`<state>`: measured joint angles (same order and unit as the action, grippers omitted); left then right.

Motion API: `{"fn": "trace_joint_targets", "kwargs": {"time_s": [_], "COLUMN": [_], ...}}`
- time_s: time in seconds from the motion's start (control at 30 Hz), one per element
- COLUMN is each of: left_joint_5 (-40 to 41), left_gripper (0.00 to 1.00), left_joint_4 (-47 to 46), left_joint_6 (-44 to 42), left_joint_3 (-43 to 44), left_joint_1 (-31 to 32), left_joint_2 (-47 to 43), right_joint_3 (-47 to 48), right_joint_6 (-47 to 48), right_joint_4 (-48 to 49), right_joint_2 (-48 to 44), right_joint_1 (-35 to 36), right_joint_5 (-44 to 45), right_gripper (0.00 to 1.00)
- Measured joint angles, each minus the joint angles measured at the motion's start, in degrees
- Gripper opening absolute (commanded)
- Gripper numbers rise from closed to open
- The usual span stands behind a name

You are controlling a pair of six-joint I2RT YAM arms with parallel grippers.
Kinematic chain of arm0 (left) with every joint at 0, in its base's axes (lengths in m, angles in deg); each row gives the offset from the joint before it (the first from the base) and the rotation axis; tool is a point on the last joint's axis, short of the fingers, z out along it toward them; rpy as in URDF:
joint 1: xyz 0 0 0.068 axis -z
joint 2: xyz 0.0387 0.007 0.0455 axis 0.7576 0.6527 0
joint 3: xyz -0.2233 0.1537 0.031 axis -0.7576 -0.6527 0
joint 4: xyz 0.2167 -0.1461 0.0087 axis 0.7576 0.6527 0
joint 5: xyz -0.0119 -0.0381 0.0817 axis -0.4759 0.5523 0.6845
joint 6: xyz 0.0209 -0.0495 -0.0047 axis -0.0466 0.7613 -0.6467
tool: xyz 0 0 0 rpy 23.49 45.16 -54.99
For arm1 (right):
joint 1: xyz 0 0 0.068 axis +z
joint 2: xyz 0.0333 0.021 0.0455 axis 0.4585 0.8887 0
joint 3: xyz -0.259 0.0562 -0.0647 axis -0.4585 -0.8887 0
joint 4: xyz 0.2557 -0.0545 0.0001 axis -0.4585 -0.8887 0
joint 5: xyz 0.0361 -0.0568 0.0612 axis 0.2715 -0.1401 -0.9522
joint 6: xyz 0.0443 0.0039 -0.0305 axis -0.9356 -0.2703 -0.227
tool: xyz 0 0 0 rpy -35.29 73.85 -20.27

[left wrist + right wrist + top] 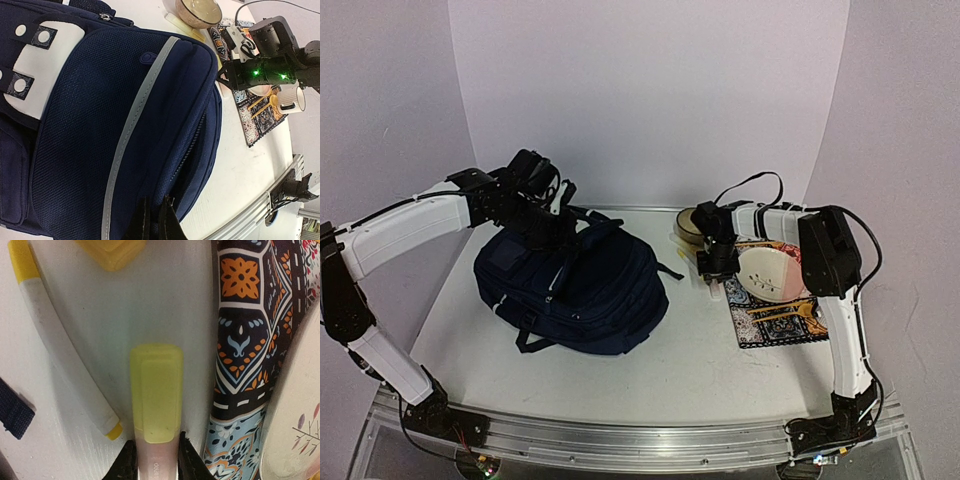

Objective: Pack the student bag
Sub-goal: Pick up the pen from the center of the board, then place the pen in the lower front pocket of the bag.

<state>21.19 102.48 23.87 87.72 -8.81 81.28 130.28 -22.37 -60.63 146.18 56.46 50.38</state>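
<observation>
student bag (582,288) lies flat on the white table (700,355), left of centre, front pocket facing up, close to the stuff on the right. Left wrist view: navy mesh pocket with a grey stripe running down it, white patch with buckle straps at the top left, zipper along the right edge. left gripper (556,222) sits at the bag's far end. Its fingers (142,222) are together, with the tips against the fabric right by the zipper. Can't tell whether they actually pinch a pull or cloth. right gripper (713,263) is down at table level between the bag and the patterned mat (775,325), just beside the mat's left edge. Right wrist view: both fingers (125,462) are closed onto the barrel of a yellow-capped highlighter (156,390), one tip touching each side. The highlighter lies on the table with its cap pointing away from the wrist. A second marker (60,345), white with yellow ends, lies just left of it at an angle, not touching it. A yellow block (112,250) sits beyond it, cut off by the frame. A bit of dark strap (12,415) shows at the lower left. On the mat are a pale plate (770,272), gold cutlery (780,312) and a white mug (295,100). A bowl (688,225) is at the far side, just past the mat.
</observation>
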Motion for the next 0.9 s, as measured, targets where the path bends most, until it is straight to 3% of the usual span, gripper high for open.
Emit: {"fn": "trace_joint_targets", "kwargs": {"time_s": [0.3,0.63,0.9], "left_joint_5": [-0.4,-1.7,-3.9], "left_gripper": [0.00,0.00,0.00], "left_joint_4": [0.0,0.0,0.1], "left_joint_6": [0.2,0.1,-0.2], "left_joint_3": [0.0,0.3,1.2], "left_joint_1": [0.0,-0.1,-0.4], "left_joint_2": [0.0,0.0,0.4], "right_joint_3": [-8.3,-22.0,-29.9], "right_joint_6": [-1.4,-6.9,-16.7], "right_joint_4": [3.6,8.9,20.0], "right_joint_2": [-5.2,-22.9,-35.1], "right_joint_1": [0.0,0.3,4.1], "right_joint_5": [-1.7,-11.6,-20.3], "right_gripper": [0.00,0.00,0.00]}}
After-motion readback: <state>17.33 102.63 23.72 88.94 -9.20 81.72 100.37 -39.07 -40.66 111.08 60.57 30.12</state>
